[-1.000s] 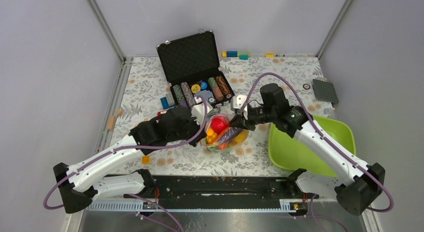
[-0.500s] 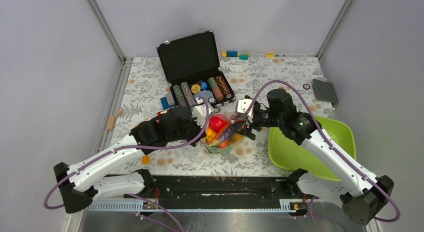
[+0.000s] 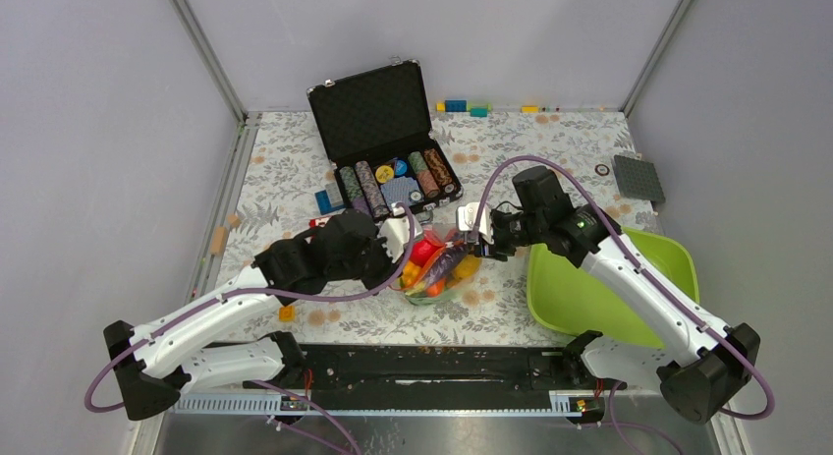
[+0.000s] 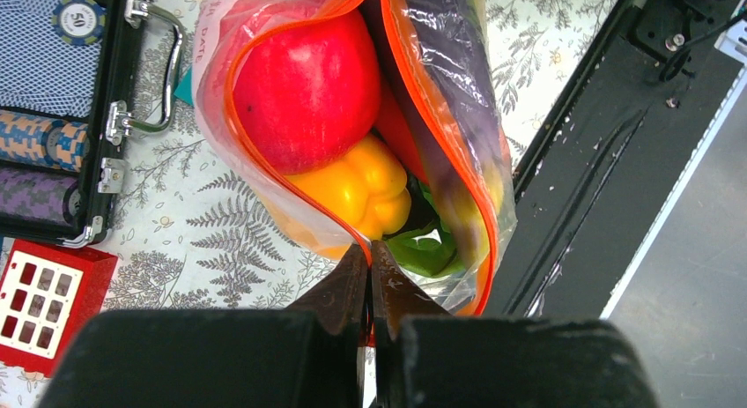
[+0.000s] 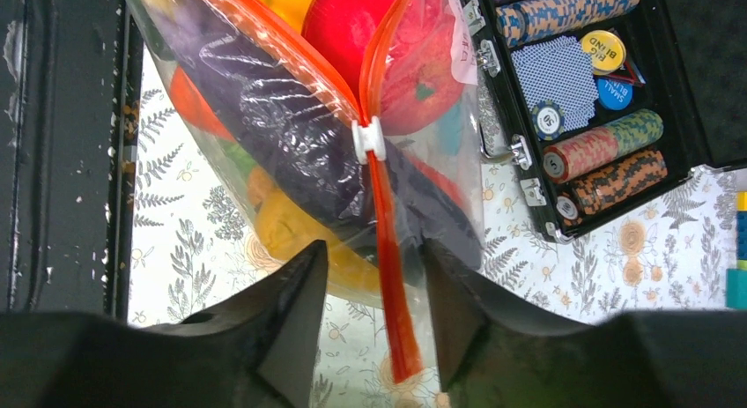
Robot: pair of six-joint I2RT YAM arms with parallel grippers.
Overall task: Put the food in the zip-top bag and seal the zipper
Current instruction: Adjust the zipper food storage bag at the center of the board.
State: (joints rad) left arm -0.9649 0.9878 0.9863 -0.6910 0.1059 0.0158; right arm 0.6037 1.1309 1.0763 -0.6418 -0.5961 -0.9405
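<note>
The clear zip-top bag lies between my two grippers, holding the food. In the left wrist view I see a red apple, a yellow pepper, green lettuce and a purple eggplant. My left gripper is shut on the end of the orange-red zipper at the bag's left corner. My right gripper is open, and the closed stretch of zipper runs between its fingers without being touched. The white slider sits beyond the fingertips, and past it the mouth gapes open.
An open black poker chip case stands just behind the bag. The lime-green tray lies to the right, under my right arm. A red brick lies left of the bag. Small bricks and a dark baseplate lie at the back. A black rail runs along the near edge.
My right gripper drew to the right along the bag's mouth, then came back a little to the far left. The bag shifted slightly with it. My left gripper kept its hold.
</note>
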